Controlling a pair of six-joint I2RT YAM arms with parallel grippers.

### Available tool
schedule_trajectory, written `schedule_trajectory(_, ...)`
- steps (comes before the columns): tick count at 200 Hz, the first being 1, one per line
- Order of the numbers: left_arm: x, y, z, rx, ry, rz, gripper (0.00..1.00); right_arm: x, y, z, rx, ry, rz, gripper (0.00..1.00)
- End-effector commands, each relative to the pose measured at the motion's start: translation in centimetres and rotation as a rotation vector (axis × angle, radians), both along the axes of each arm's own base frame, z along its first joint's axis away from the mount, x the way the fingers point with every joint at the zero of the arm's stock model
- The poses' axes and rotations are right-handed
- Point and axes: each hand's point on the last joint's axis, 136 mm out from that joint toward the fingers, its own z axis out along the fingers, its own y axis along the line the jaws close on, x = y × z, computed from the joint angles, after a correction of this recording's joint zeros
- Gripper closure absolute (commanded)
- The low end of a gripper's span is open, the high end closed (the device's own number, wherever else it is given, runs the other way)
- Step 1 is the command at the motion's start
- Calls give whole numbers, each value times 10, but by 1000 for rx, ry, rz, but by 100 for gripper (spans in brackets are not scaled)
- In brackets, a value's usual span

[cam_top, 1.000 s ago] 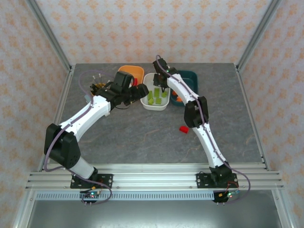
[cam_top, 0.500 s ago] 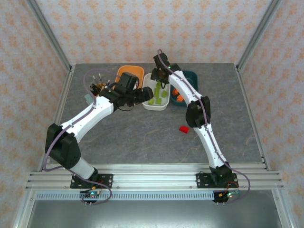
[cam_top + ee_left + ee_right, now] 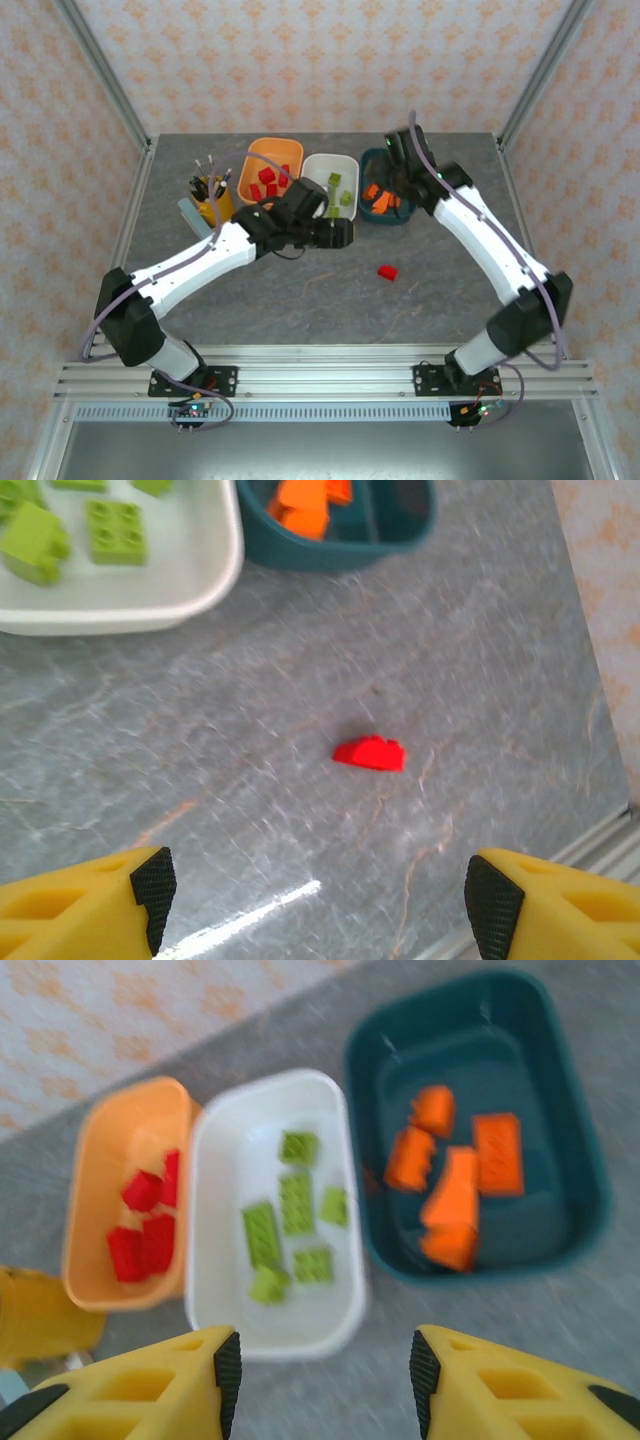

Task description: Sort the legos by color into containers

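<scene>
The 1 stray red brick [image 3: 369, 752] lies on the worktop [image 3: 250, 730] ahead of the spread, empty left claw [image 3: 322, 895]; light, hard and slick, it likely wants pinching across its 2 long sides, while the right claw [image 3: 325, 1380] hangs parted and empty above the teal tub [image 3: 300, 1340].

The left gripper [image 3: 315, 900] points down at the end of a long, low-stretched arm, its 2 yellow jaws spread wide. The right gripper [image 3: 320, 1380], on a sharply bent arm, also faces down, jaws parted less widely.

Your right wrist view is blurred. Your left wrist view crops the white tub [image 3: 120, 615] and teal tub [image 3: 340, 555].
</scene>
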Motion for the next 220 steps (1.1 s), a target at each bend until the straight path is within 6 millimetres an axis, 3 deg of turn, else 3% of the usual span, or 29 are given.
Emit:
schedule_trajectory(1, -6, -22, -14, 79, -22, -66, 21, -58, -40, -37, -65, 161, -101, 50)
schedule_trajectory(30, -12, -59, -39, 137, 6, -121, 21, -126, -72, -63, -70, 287, -158, 49)
schedule_trajectory(59, -9, -80, -69, 165, 122, -31, 20, -164, -91, -77, -78, 339, -190, 48)
schedule_trajectory(61, -8, -81, -78, 175, 145, -16, 20, -166, -92, -78, -79, 339, -192, 48)
schedule_trajectory(76, -7, -90, -93, 156, 264, 92, 20, -175, -98, -78, -85, 336, -200, 48)
schedule_trajectory(95, -7, -103, -97, 120, 382, 208, 20, -183, -100, -83, -82, 340, -185, 47)
schedule_trajectory(134, -9, -131, -108, 16, 582, 466, 20, -195, -85, -89, 7, 324, -79, 45)
schedule_trajectory(177, 1, -139, -121, -49, 634, 704, 21, -206, -89, -71, 71, 187, -41, 35)
schedule_trajectory(220, 9, -142, -142, -56, 646, 816, 26, -212, -93, -62, 122, 130, -62, 30)
